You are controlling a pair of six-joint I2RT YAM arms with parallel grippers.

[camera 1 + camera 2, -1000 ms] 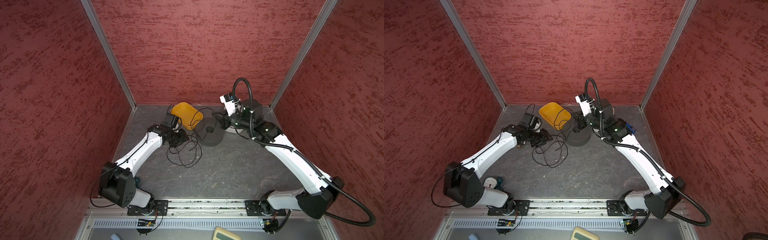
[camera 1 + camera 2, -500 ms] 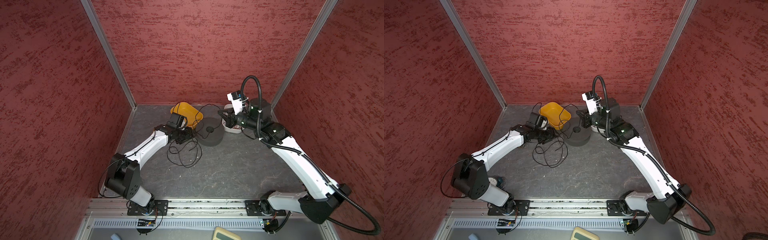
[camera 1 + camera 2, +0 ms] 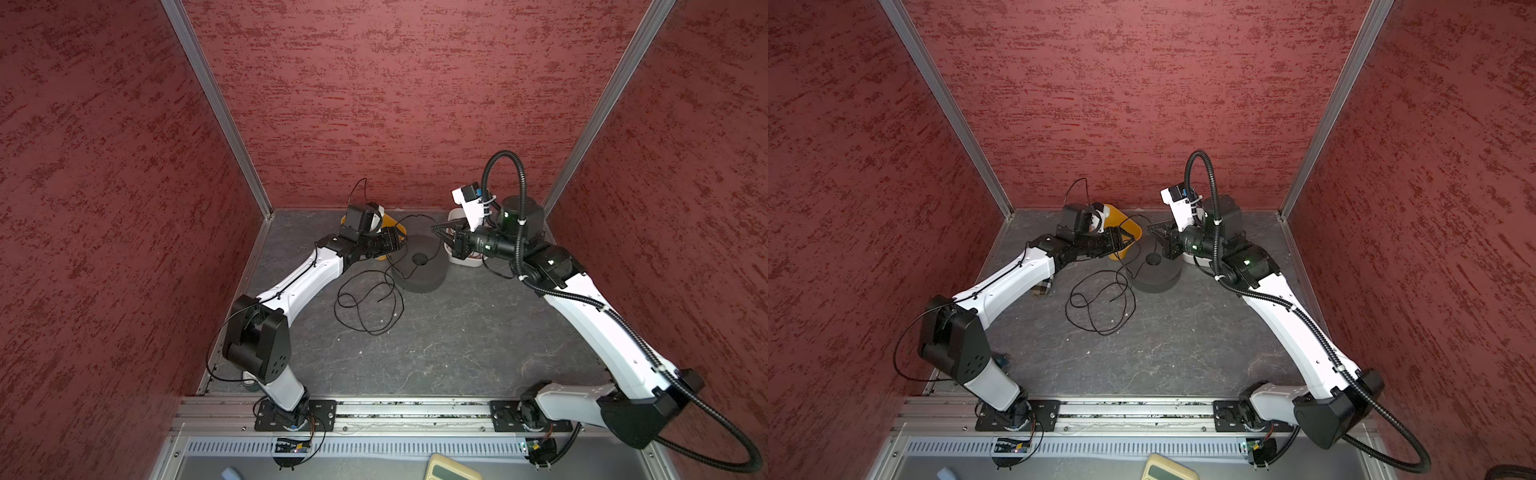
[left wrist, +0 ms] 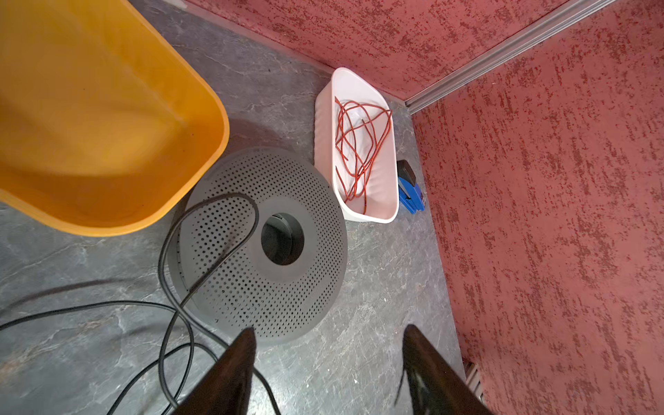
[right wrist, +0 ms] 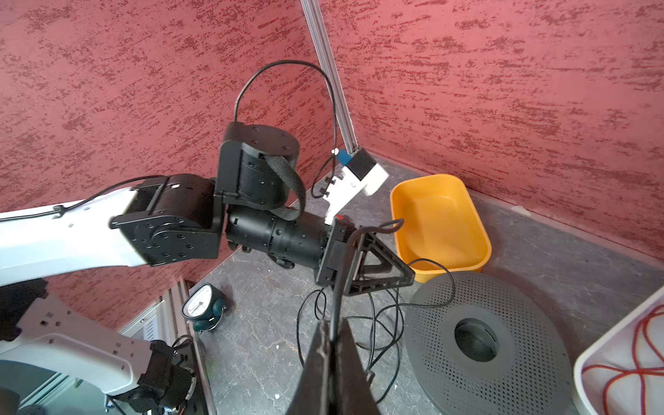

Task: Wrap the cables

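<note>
The cables are one thin black wire [image 3: 376, 333] lying in loose loops on the floor left of the grey perforated spool [image 3: 419, 268]. A strand [image 4: 160, 262] runs over the spool [image 4: 266, 273]. My right gripper [image 5: 332, 327] is shut on the wire [image 5: 337, 294], raised above the spool's far side [image 3: 434, 227]. From there the wire stretches across to my left gripper [image 3: 397, 241] and drapes over its base. The left gripper [image 4: 328, 328] is open beside the spool, with one strand between its fingers, passing by the inner side of a finger [image 4: 237, 359].
A yellow bin [image 4: 90, 125] stands just behind the left gripper. A white tray [image 4: 323, 107] of red wires and a blue stapler [image 4: 411, 194] sit in the back right corner. A small clock [image 5: 201, 305] lies near the left arm's base. Red walls enclose the floor.
The left gripper has moved back and to the right, toward the yellow bin and the spool. The right wrist has swung slightly right while its fingertips stayed above the spool.
</note>
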